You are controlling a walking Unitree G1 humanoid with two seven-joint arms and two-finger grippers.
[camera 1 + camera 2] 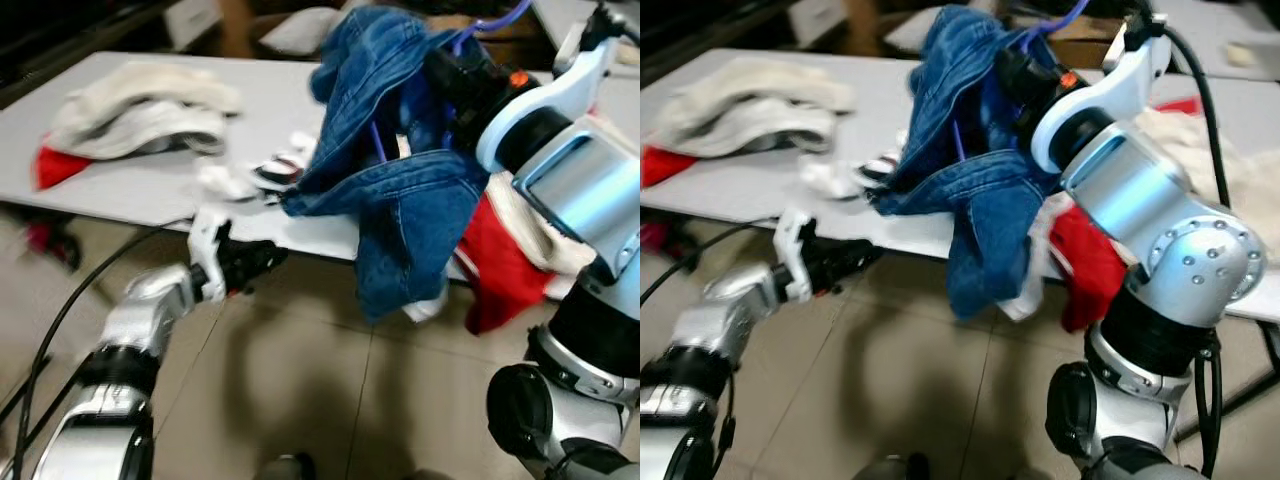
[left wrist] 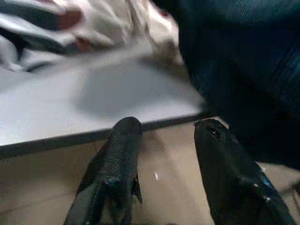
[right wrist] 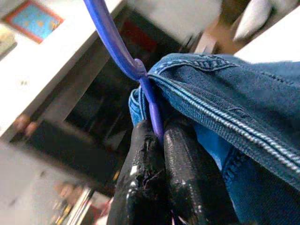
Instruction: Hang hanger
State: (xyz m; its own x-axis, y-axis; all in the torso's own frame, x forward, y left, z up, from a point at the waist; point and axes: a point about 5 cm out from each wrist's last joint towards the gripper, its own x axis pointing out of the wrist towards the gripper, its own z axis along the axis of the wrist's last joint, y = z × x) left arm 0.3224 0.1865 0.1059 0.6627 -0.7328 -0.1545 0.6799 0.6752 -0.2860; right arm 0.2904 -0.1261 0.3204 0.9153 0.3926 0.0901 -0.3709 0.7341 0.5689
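A purple hanger (image 3: pixel 123 52) carries a blue denim garment (image 1: pixel 400 190) that hangs over the front edge of the white table (image 1: pixel 140 185). My right gripper (image 3: pixel 157 133) is shut on the hanger's wire neck, just under the hook; its arm reaches in from the right, raised above the table. The hook's purple loop (image 1: pixel 500 20) pokes out above the denim. My left gripper (image 1: pixel 270 258) is low, in front of the table edge and left of the hanging denim. Its two black fingers (image 2: pixel 119 154) are open with nothing between them.
On the table lie a white and grey heap of clothes (image 1: pixel 140 110), a red cloth (image 1: pixel 60 165) at the left edge, small white items (image 1: pixel 260 170), and a red garment (image 1: pixel 505 265) with cream fabric (image 1: pixel 540 235) on the right. Tan tiled floor (image 1: pixel 330 400) lies below. A black cable (image 1: pixel 70 310) runs by my left arm.
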